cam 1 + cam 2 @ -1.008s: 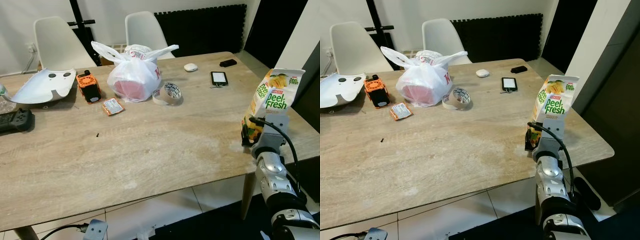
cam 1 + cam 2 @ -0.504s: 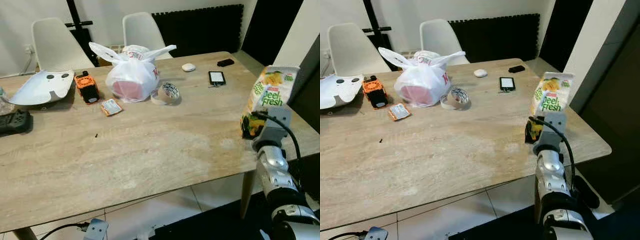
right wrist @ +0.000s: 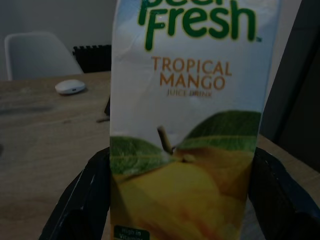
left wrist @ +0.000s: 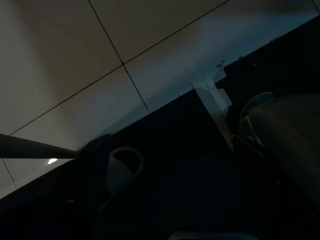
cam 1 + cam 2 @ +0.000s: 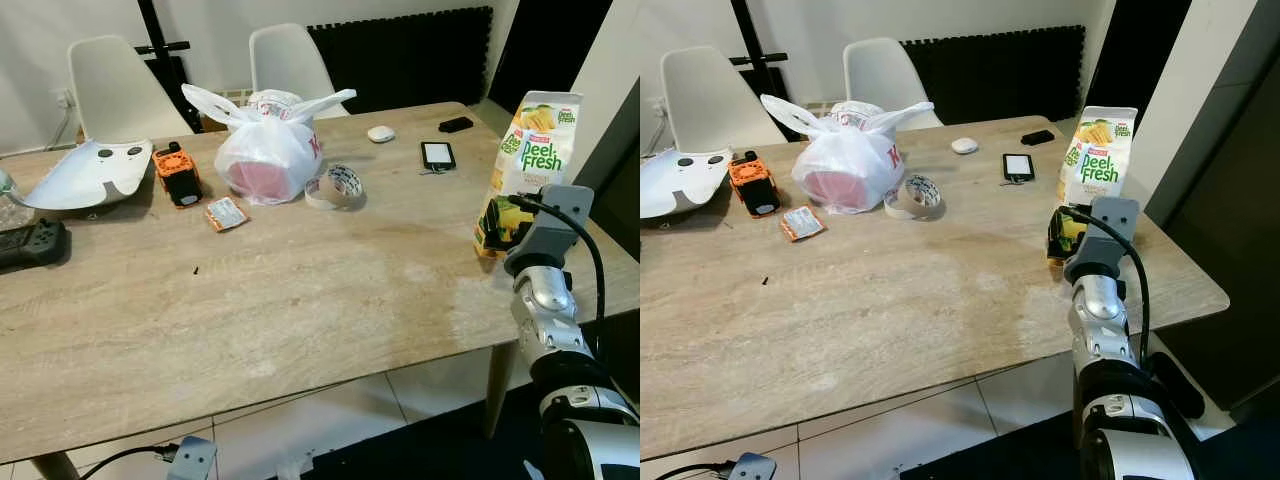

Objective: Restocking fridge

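A Peel Fresh tropical mango juice carton [image 5: 535, 150] stands upright near the right edge of the wooden table [image 5: 300, 300]. My right gripper [image 5: 500, 228] is shut on its lower part. In the right wrist view the black fingers [image 3: 75, 210] press both sides of the carton [image 3: 185, 125]. Whether the carton's base rests on the tabletop or hangs just above it I cannot tell. My left arm hangs idle, and its wrist view is dark, showing floor tiles [image 4: 75, 50].
On the far half of the table lie a knotted white plastic bag [image 5: 268, 150], a tape roll [image 5: 335, 187], an orange device [image 5: 177, 173], a small packet [image 5: 226, 213], a phone [image 5: 437, 155] and a white shell part [image 5: 85, 172]. Two white chairs [image 5: 290, 60] stand behind.
The carton was tilted in my right gripper half a second ago and now stands upright, a little farther over the table. The view has shifted slightly.
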### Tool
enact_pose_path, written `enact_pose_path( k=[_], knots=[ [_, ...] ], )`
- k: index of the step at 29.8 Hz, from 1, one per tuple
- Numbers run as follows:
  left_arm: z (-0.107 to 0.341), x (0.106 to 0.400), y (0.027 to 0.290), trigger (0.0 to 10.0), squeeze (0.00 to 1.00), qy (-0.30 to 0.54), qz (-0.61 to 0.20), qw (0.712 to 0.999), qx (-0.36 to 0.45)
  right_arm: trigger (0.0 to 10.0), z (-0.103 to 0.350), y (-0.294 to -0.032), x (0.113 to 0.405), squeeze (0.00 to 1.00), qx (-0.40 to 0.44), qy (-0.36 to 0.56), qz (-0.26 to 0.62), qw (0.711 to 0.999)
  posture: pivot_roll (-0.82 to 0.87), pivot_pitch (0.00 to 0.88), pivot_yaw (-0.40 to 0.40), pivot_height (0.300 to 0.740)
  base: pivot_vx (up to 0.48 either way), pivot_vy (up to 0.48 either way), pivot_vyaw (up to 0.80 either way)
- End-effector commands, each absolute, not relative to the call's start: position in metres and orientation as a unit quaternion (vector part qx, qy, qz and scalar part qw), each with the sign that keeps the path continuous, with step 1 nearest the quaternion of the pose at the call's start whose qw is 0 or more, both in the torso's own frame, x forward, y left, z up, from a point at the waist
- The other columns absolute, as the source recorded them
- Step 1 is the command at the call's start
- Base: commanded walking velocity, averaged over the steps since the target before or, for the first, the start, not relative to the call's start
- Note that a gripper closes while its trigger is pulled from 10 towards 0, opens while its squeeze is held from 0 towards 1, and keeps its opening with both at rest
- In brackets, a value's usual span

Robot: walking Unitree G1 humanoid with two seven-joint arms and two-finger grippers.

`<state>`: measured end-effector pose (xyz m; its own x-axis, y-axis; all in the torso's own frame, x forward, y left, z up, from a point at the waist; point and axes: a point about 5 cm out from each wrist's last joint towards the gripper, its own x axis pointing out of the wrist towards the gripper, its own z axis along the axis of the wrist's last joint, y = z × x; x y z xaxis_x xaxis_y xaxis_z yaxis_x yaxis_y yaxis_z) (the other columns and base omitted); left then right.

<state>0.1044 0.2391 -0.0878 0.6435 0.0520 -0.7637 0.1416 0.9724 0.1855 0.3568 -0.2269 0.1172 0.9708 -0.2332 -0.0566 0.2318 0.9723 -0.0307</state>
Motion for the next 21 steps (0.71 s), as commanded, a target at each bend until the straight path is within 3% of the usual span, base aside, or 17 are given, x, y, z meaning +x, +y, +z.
enact_pose_path(
  k=[1, 9, 21],
  knots=[
    [-0.089, 0.098, 0.244, 10.0, 0.0, 0.435, -0.024, 0.892, 0.123, 10.0, 0.109, -0.228, 0.354, 0.0, -0.016, 0.047, -0.12, 0.992, 0.07, 0.0, 0.018, 0.74, 0.0, 0.0, 0.0],
    [-0.089, 0.098, 0.244, 10.0, 0.0, 0.436, -0.026, 0.891, 0.124, 10.0, 0.066, -0.226, 0.33, 0.0, -0.011, 0.127, -0.119, 0.985, 0.07, 0.0, 0.018, 0.74, 0.0, 0.0, 0.0],
    [-0.089, 0.098, 0.244, 10.0, 0.0, 0.435, -0.027, 0.891, 0.125, 10.0, 0.036, -0.225, 0.31, 0.0, -0.022, 0.183, -0.129, 0.974, 0.06, 0.0, 0.02, 0.74, 0.0, 0.0, 0.0]
  ],
)
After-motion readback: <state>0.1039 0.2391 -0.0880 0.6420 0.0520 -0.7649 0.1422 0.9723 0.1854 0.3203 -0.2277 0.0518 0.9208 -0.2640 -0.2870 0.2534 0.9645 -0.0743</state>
